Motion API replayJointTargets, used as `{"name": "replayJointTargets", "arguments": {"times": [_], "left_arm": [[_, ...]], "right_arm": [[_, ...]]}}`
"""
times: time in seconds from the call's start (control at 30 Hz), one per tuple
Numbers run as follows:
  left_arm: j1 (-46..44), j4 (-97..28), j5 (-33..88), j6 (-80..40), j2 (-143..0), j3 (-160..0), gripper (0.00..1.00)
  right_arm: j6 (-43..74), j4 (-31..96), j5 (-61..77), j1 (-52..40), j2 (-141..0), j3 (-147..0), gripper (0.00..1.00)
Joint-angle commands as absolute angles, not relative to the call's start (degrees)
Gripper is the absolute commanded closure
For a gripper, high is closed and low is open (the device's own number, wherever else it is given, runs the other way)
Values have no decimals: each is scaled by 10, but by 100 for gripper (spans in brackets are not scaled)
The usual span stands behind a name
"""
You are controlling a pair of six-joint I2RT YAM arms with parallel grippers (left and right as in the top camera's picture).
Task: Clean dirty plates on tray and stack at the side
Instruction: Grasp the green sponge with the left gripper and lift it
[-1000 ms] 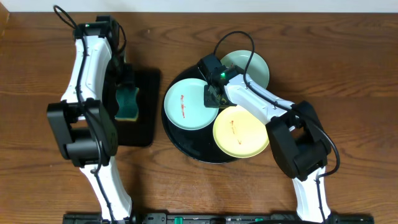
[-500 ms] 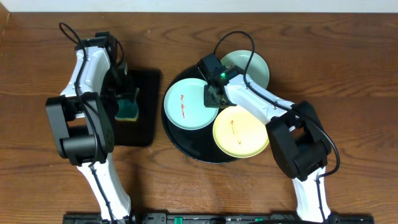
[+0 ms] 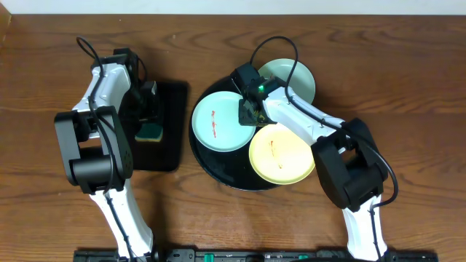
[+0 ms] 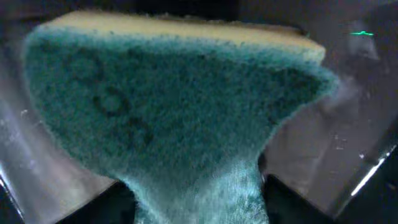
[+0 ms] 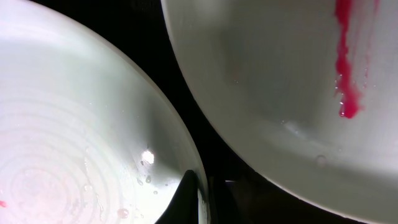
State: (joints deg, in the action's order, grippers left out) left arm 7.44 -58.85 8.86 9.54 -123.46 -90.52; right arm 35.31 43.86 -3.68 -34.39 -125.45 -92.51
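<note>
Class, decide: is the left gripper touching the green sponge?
Touching. The left wrist view shows the sponge's narrow middle between the left gripper's open fingers at the frame's bottom.

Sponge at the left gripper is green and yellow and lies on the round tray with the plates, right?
No. The sponge at the left gripper is green and yellow, but it lies on the smaller rectangular black tray, not the round tray. The overhead view shows it.
</note>
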Motion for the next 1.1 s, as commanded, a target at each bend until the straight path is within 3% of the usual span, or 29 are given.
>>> {"name": "replayJointTargets", "arguments": {"times": [0.0,0.17,0.63,0.77,1.07], "left_arm": [[73,-582,107,102,-1243,-898,53],[73,-570,104,89,-1243,-898,92],[73,-588,92,32,-1178,-930,93],[73,-597,114,14,-1136,-930,92],[36,-604,189,-37,-1088,-929,93]], "right_arm": [[351,428,-53,-350,-1276,-910,97],[351,429,-53,-350,-1276,-910,95],[351,428,-53,-350,-1276,-910,92],[351,426,-53,-350,-1276,-910,99],[351,417,-12,-348,-1276,-910,99]]}}
